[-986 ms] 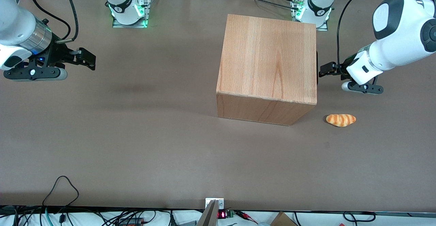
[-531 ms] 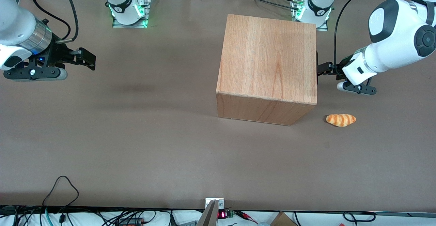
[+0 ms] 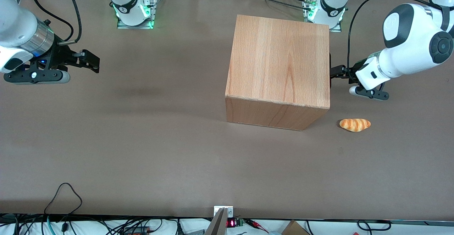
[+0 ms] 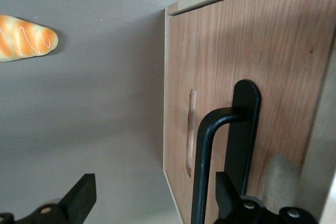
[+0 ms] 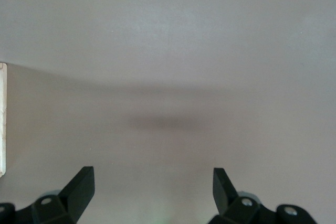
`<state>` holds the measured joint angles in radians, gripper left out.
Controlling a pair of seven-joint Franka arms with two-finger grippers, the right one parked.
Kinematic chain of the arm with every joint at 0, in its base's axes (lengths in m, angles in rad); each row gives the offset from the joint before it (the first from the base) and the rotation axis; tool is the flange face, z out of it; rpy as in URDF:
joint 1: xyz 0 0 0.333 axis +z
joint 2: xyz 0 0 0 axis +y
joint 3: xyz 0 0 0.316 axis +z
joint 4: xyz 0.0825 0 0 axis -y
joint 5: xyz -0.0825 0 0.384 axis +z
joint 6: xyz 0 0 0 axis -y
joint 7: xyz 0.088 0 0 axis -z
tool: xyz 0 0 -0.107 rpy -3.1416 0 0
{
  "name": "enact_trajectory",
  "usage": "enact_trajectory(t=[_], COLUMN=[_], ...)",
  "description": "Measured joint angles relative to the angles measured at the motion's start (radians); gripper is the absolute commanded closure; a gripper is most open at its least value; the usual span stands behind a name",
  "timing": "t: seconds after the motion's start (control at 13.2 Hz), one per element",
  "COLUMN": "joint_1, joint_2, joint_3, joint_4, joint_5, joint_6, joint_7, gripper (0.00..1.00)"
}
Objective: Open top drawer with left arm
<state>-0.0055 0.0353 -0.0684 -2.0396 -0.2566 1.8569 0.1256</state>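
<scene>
Contact is close but not yet made: the left arm (image 3: pixel 408 47) has its gripper (image 3: pixel 337 72) right at the drawer face of the cabinet (image 3: pixel 278 61), on the side that faces the working arm's end of the table. The wrist view shows the fingers (image 4: pixel 79 198) spread wide, with the black bar handle (image 4: pixel 207 161) of the top drawer (image 4: pixel 236 77) lying between them, nearer one finger than the other. The drawer looks fully shut, its panel flush with the cabinet's edge.

To do this step well, the gripper should centre on the bar, then clamp firmly before pulling straight out along the drawer's line (a skewed pull could drag the whole cabinet). A bread roll (image 3: pixel 355 124) lies near, closer to the front camera, and seems clear of the drawer's path.
</scene>
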Motion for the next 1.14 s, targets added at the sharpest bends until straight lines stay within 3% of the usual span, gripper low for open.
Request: enact_trajectory(t=[1.14], joint_1=[0.055], joint_2=[0.027], joint_3=[0.006], joint_4=[0.0], joint_5=[0.007], joint_6=[0.014], joint_7=[0.03], gripper=[0.0])
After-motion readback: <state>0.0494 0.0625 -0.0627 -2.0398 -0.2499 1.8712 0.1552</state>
